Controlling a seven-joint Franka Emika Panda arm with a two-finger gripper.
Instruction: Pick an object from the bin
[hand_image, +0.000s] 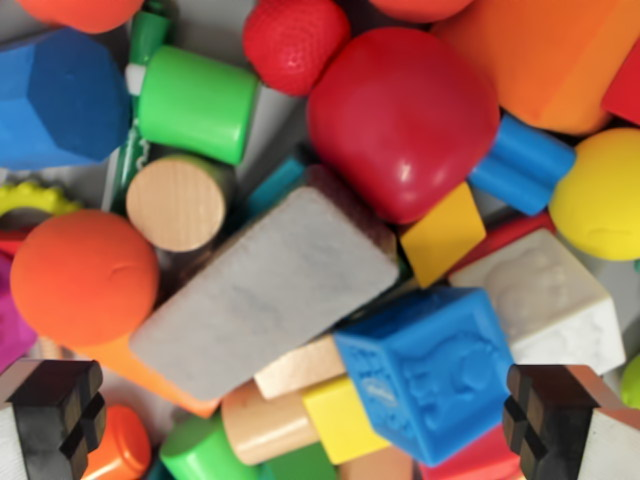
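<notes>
Two dark, ridged fingertips (55, 405) sit nearest the camera, one in each lower corner of the wrist view, with the gripper (300, 425) spread wide and nothing between its pads. That spread suggests the arm is poised above the pile so the fingers can drop on either side of a chosen piece.

Between the fingertips lies a blue rubbery cube with embossed faces (435, 370), tilted onto one corner and resting on a small yellow block (340, 415) and a pale wooden cylinder (265, 420). To its left, and higher on the heap, a grey rectangular foam-like block (265, 295) lies slanted across the centre, propped by the pieces beneath it. These two look like the likeliest picks, since they sit uppermost and closest to the line between the fingers.

Farther off, a glossy red rounded shape (400, 120) leans against a blue cylinder (520, 165) and a yellow diamond-shaped tile (440, 235). On the left, an orange ball (85, 275) touches a light wooden cylinder standing on end (180, 200), with a green plastic cylinder (195, 105) just beyond it. A white embossed cube (545, 300) sits on the right, beside a yellow ball (600, 195).

Everything is jumbled and overlapping, as loose toys settle in a bin, whose walls are out of sight here.
</notes>
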